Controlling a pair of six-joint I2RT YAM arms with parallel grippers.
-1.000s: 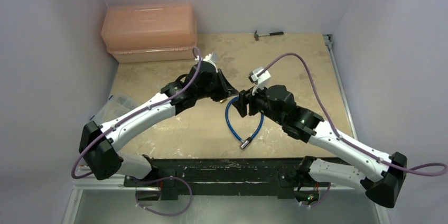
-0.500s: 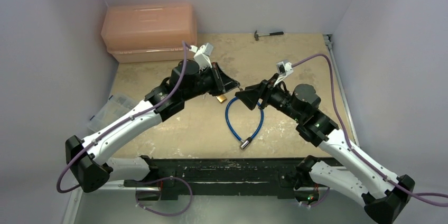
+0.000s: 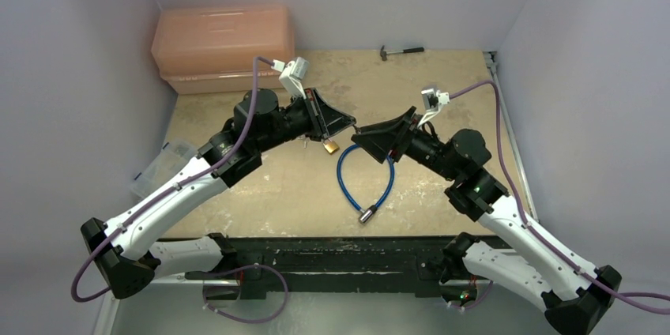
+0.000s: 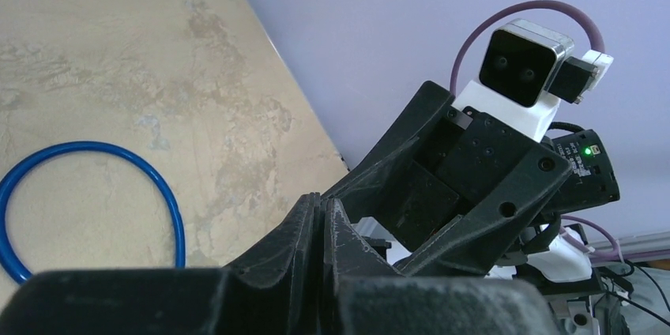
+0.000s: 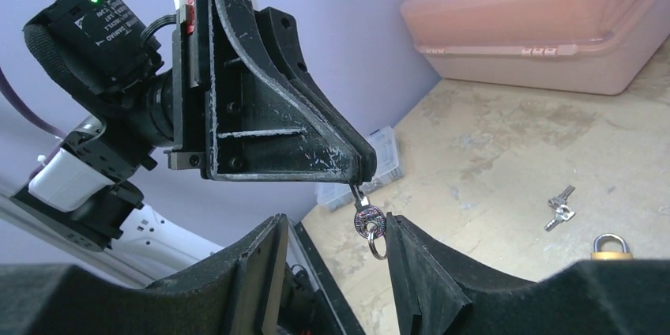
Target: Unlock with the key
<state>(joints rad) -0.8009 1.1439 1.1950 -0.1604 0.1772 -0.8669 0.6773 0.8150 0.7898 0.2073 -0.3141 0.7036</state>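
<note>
In the right wrist view my left gripper (image 5: 359,173) is shut on the blade of a small silvery key (image 5: 368,222), whose round head and ring hang below its tips. My right gripper (image 5: 335,224) is open, with its fingers on either side of the key head; the right finger (image 5: 411,260) is very close to the ring. In the top view the two grippers, left (image 3: 350,123) and right (image 3: 357,138), meet tip to tip above the table. The brass padlock (image 3: 331,146) lies below them, apart from both, and also shows in the right wrist view (image 5: 611,246). The left wrist view shows the left fingers (image 4: 312,220) pressed together.
A blue cable loop (image 3: 365,181) with a silver end (image 3: 366,214) lies by the padlock. Two spare keys (image 5: 560,207) lie on the table. A pink box (image 3: 223,47) stands at the back left, a hammer (image 3: 401,51) at the back, and a clear plastic case (image 3: 162,163) at the left edge.
Both grippers have risen from the table near the padlock and turned to face each other. The padlock now lies uncovered below them.
</note>
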